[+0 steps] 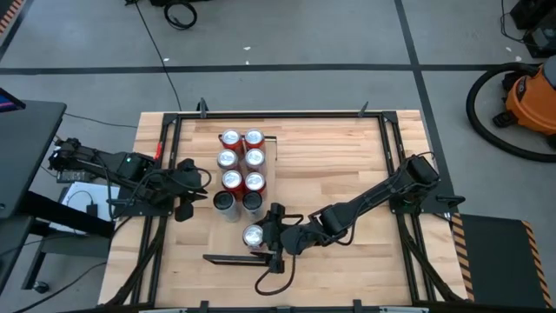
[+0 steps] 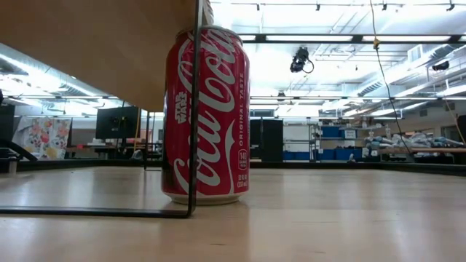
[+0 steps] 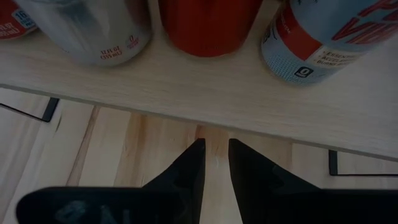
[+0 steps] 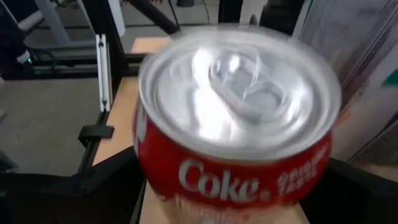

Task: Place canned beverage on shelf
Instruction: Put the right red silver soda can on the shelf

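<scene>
Straddling the Coke can point(image 4: 236, 124), the right tool point(image 1: 268, 236) stands open.

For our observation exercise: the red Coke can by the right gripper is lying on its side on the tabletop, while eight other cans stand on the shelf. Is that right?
Not quite. The red Coke can stands upright on the shelf, as the high view shows. The right gripper is at it, and eight other cans do stand on the shelf.
</scene>
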